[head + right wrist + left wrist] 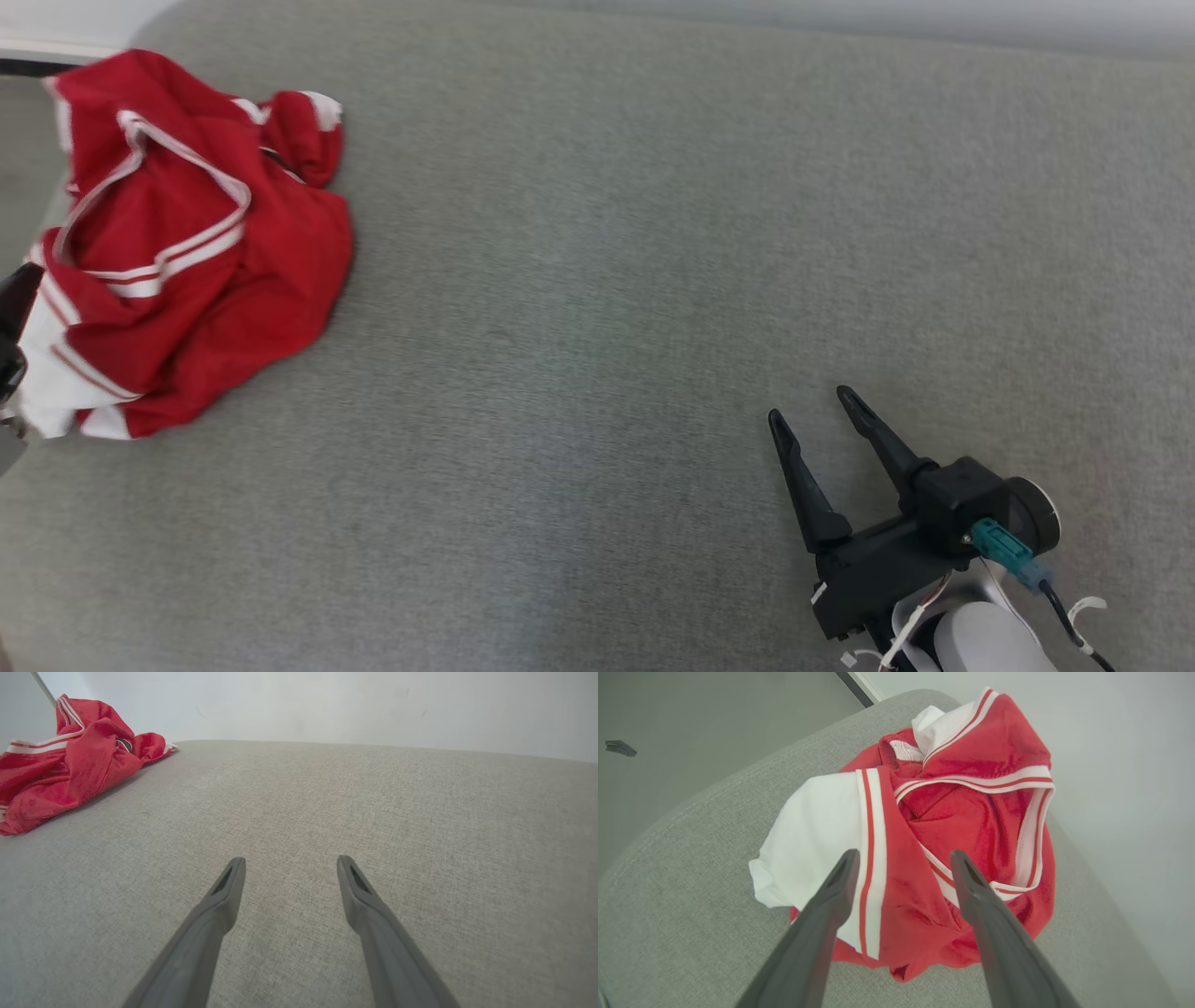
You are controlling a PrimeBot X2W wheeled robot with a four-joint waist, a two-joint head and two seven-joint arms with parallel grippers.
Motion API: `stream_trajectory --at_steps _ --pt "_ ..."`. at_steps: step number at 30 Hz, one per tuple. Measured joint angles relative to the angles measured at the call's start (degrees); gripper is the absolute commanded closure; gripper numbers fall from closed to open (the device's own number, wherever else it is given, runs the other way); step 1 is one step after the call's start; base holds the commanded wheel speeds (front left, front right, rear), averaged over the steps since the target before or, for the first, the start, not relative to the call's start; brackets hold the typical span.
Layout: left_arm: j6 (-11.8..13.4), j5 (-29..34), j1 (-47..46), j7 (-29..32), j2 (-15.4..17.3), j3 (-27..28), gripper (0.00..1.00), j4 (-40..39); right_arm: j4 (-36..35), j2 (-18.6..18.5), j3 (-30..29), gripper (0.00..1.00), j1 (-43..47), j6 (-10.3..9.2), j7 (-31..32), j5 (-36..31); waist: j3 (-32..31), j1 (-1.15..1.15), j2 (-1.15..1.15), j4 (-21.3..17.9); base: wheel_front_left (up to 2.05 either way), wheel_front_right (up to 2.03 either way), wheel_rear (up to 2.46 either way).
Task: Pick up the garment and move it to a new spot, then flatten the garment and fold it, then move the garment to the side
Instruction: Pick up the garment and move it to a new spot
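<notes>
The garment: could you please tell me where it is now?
In the head view the garment lies crumpled at the far left of the grey surface, just before the open left pincer.

The garment (196, 252) is bright red, with a plain white panel and bands of white trim, each split by a thin red stripe. The upholstered surface (597, 280) under it is a flecked pale grey weave. The right pincer (810, 403) is matte black, with a teal connector (999, 546) on its body and a white forearm (980, 639) behind. The left pincer (904, 854) has dark grey fingers. The wall (327, 704) is off-white, and the floor (691, 718) is dull grey-green.
</notes>
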Motion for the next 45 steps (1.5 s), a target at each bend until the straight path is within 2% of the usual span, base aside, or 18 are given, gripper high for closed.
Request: stream_trajectory --at_steps 4,11,12,13,14,20,26,34,40,45 --pt "2.96 2.55 1.65 2.94 2.23 -1.23 0.0 -2.83 0.18 0.19 -0.11 0.0 -1.01 0.0 -0.52 0.02 3.51 -0.01 0.0 -3.37 0.0 0.0 0.0" --pt "4.23 6.47 4.33 4.02 3.82 -4.41 0.0 -3.88 1.16 0.41 -0.34 0.0 -1.77 0.0 -1.19 0.29 6.42 -0.01 -0.01 -6.92 0.0 0.0 0.0" --pt "4.24 6.79 4.47 4.28 3.96 -4.79 0.31 -3.77 1.33 0.43 -0.34 0.0 -1.87 0.0 -1.35 0.45 6.55 -0.01 0.0 -7.28 0.0 0.0 0.0" --pt "4.16 7.13 4.81 4.45 4.14 -5.25 0.75 -3.71 1.46 0.45 -0.34 0.0 -1.93 0.0 -1.47 0.51 6.59 -0.01 0.0 -7.59 0.0 0.0 0.0" --pt "4.04 7.49 5.16 4.24 4.24 -5.49 1.0 -3.64 1.66 0.52 -0.4 0.0 -1.96 0.0 -1.54 0.63 6.48 0.0 0.0 -7.76 0.0 0.0 0.0" --pt "1.52 7.7 5.24 1.38 6.86 -5.34 1.0 -2.6 3.7 1.23 -0.34 0.0 -1.9 0.0 -2.56 1.21 4.13 -0.02 -0.01 -7.94 0.0 0.0 0.0" --pt "-2.76 7.59 1.84 -0.78 9.75 -5.71 1.0 -2.49 7.0 2.68 0.07 0.0 -0.63 0.0 -4.21 2.38 -0.25 -0.02 -0.01 -7.66 0.0 0.0 0.0" --pt "-7.5 10.31 -4.78 -1.08 13.01 -10.81 1.0 -3.63 10.5 3.63 -1.03 0.0 4.28 0.0 -5.65 2.99 -8.39 -0.02 -0.02 -8.17 0.0 0.0 0.0" --pt "-8.78 11.72 -7.23 -1.0 12.37 -14.6 1.0 -6.87 10.66 3.9 -2.64 0.0 7.11 0.0 -6.06 2.99 -13.41 -0.03 -0.02 -9.83 0.0 0.0 0.0" --pt "-10.18 11.91 -10.06 -0.23 10.0 -17.77 1.0 -10.84 9.78 4.17 -3.42 0.0 8.64 0.0 -5.95 2.55 -16.29 -0.03 -0.02 -13.5 0.0 0.0 0.0"
